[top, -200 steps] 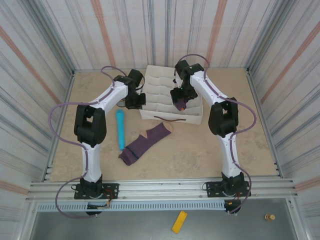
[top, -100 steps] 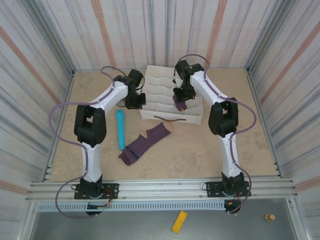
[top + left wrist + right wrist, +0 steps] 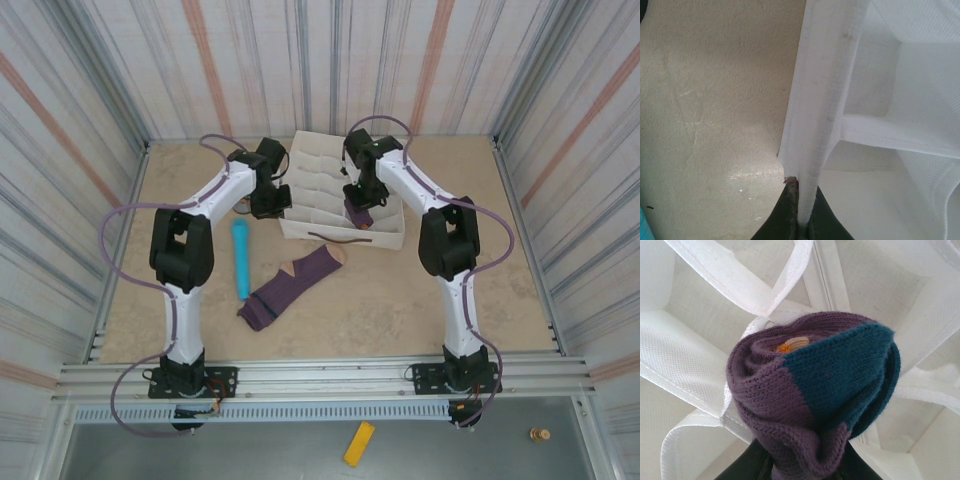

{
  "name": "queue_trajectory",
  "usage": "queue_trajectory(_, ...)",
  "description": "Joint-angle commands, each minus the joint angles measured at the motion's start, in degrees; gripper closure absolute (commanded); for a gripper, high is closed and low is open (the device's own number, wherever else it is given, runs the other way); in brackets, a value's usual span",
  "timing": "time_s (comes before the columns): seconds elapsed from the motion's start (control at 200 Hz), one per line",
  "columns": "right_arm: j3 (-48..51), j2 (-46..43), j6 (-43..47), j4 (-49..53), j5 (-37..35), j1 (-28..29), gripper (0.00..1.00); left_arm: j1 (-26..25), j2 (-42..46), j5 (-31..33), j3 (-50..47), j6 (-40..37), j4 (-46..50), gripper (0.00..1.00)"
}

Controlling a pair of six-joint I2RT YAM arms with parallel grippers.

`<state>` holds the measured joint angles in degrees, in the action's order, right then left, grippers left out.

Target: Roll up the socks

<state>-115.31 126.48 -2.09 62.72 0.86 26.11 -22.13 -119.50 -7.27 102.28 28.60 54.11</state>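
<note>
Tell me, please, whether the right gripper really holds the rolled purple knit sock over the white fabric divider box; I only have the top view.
Observer: Yes. In the right wrist view the right gripper is closed on the rolled purple knit sock, which bulges up from between its fingers.
Operator: Thank you. Does the roll look tidy?
Observer: Its dark teal band wraps the outside, and a bit of orange shows at the centre. The white fabric divider box lies behind it.
Operator: And what is the left gripper doing?
Observer: In the left wrist view the left gripper is shut on the box's side wall, pinching it between both fingers.
</note>
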Motion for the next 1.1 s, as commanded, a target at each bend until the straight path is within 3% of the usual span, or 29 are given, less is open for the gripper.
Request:
queue_trajectory(0.0,4.6,-4.5,1.7,1.1,-1.8,0.7,0.97,1.6,-3.2,1.9,0.4,3.0,2.0,1.0)
queue_trajectory(0.22,16.2,-11.3,4.6,-7.5,-3.0,0.8,0.97,2.8,-4.2,1.4,1.4,2.2,2.6,1.0)
queue_trajectory(0.591,20.4,-12.2,8.8,-8.6,-3.1,1.5,0.97,3.8,-6.0,-0.2,3.3,1.6,3.8,1.0)
queue_trajectory(0.872,18.7,-8.2,9.3,-6.8,-2.0,2.2,0.98,4.0,-5.9,-1.7,3.7,1.0,4.0,1.0)
queue_trajectory(1.092,11.2,0.1,8.8,-2.5,-2.7,3.5,1.0,2.9,-6.0,-2.0,4.4,0.1,4.0,1.0)
